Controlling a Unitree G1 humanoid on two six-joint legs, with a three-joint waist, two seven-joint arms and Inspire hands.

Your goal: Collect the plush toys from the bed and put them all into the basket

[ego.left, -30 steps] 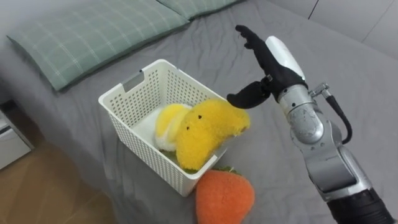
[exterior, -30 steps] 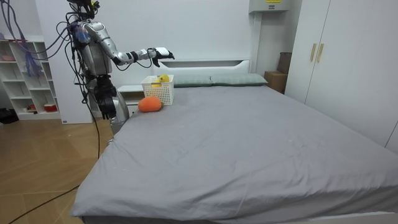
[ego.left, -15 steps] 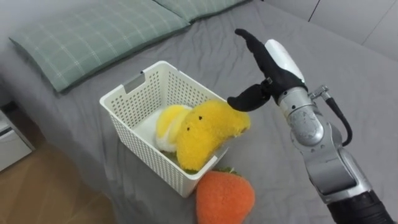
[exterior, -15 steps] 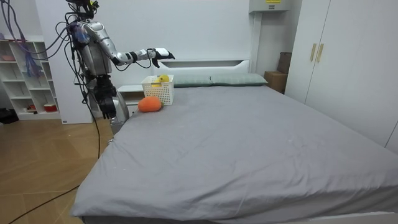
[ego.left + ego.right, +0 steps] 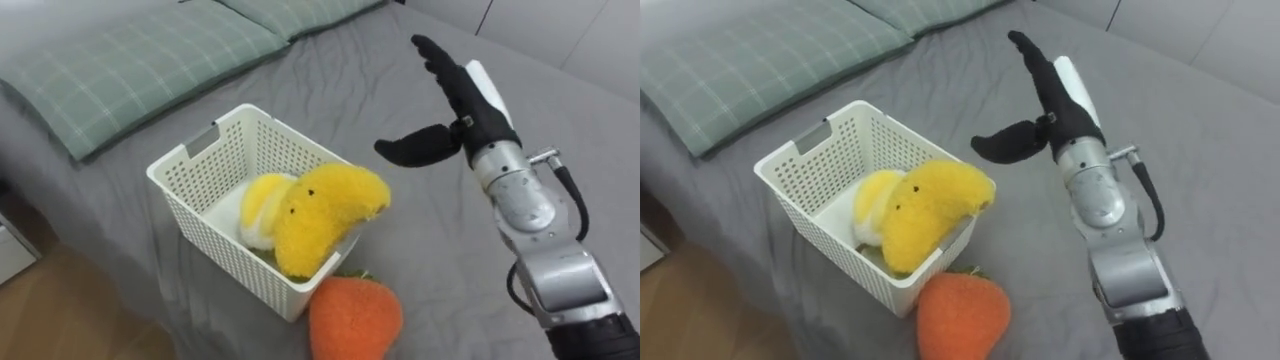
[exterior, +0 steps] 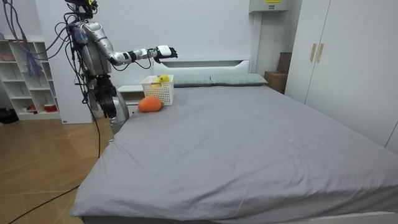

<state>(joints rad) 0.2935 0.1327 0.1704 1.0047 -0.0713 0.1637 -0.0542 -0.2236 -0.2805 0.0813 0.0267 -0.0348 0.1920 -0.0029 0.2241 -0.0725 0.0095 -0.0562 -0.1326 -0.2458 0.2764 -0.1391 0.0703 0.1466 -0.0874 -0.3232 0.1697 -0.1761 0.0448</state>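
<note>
A white basket (image 5: 190, 165) (image 5: 800, 150) stands on the grey bed (image 5: 420, 230) near its corner. A yellow plush toy (image 5: 320, 212) (image 5: 925, 205) lies in it and hangs over its right rim, with a smaller yellow and white toy (image 5: 262, 200) under it. An orange strawberry plush (image 5: 355, 318) (image 5: 962, 318) lies on the bed against the basket's near corner. My right hand (image 5: 460, 105) (image 5: 1045, 95) is open in the air, above and to the right of the basket, holding nothing. In the room view the robot stands at the bed's head corner beside the basket (image 6: 158, 90), right hand (image 6: 164, 52) stretched out over it.
Two green checked pillows (image 5: 120, 70) lie at the head of the bed behind the basket. The bed's edge and the wooden floor (image 5: 60, 310) are at the lower left. A nightstand (image 6: 129, 93) and shelves (image 6: 28, 78) stand behind the robot; wardrobes (image 6: 348, 62) line the room view's right.
My right hand has risen and drawn a little to the right, away from the yellow toy. The camera has shifted slightly. The toys and the basket lie as before.
</note>
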